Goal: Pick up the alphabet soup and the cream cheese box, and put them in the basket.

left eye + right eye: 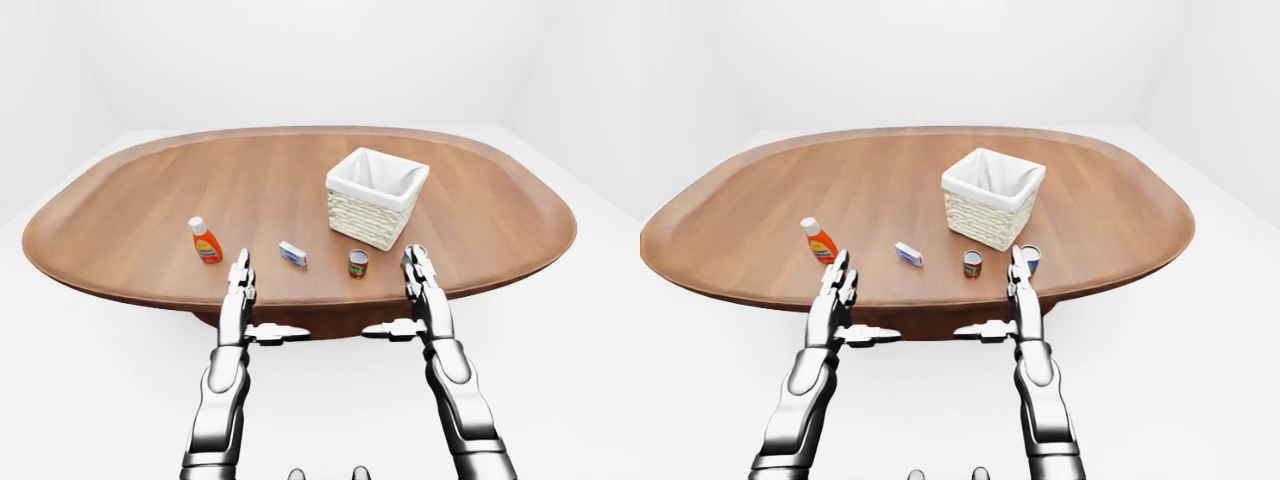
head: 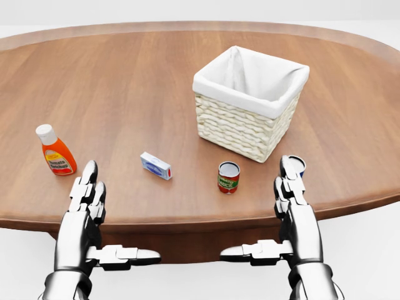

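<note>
**Both hands open at the table's near edge**

My left hand (image 2: pixel 87 194) hangs flat over the near rim of the oval wooden table (image 2: pixel 125 87), fingers straight and spread, thumb jutting sideways toward the middle. My right hand (image 2: pixel 292 190) mirrors it on the other side, fingers apart and holding nothing.

Between my hands, in the head view, the tomato sauce (image 2: pixel 229 177) stands upright on the wood, a little left of my right hand. The cream cheese box (image 2: pixel 155 165) lies flat farther left, well apart from the can. The basket (image 2: pixel 247 103) (woven, with a white cloth lining) sits above both, nearest the sauce; I cannot see what lies inside it.

A second can (image 1: pixel 1031 259) peeks out just behind my right fingertips, mostly hidden. An orange bottle (image 2: pixel 55 151) with a white cap stands upright just above my left hand.
</note>
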Motion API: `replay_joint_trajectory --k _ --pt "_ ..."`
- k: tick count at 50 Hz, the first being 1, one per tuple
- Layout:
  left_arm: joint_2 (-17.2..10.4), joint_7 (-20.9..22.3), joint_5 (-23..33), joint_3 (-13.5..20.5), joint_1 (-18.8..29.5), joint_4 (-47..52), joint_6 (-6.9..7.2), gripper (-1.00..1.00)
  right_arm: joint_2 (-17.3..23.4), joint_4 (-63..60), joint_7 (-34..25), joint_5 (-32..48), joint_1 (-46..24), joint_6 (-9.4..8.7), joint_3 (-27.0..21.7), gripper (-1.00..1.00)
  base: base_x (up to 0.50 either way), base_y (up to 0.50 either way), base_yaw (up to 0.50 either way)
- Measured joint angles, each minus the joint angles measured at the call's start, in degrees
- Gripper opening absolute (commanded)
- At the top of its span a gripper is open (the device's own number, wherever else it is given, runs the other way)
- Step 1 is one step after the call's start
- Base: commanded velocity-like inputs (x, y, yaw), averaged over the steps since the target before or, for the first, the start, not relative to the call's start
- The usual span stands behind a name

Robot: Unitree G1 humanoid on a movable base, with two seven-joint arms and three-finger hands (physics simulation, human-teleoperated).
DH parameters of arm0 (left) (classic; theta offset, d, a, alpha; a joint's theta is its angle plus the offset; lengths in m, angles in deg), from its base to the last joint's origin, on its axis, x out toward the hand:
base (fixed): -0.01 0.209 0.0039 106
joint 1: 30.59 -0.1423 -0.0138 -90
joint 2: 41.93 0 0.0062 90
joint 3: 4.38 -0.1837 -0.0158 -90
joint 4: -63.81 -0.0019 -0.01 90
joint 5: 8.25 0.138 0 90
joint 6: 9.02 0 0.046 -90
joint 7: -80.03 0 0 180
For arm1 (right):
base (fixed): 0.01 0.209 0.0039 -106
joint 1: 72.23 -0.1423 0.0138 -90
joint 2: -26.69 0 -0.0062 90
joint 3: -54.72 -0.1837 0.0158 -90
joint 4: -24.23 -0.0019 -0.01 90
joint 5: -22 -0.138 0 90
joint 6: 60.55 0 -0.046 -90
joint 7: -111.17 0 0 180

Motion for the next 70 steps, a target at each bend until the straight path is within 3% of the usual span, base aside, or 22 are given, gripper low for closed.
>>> replay_joint_trajectory --k 36,70 --pt "-0.55 1.44 -0.28 0.96 -0.14 0.30 0.77 1.00 0.71 2.67 -1.38 0.84 -0.69 1.11 -0.82 1.00 0.00 0.00 0.00" --pt "-0.57 1.55 -0.57 1.14 0.03 0.20 1.11 1.00 0.69 3.42 -1.34 2.29 -0.75 1.67 -0.46 1.00 0.00 -0.27 0.00"
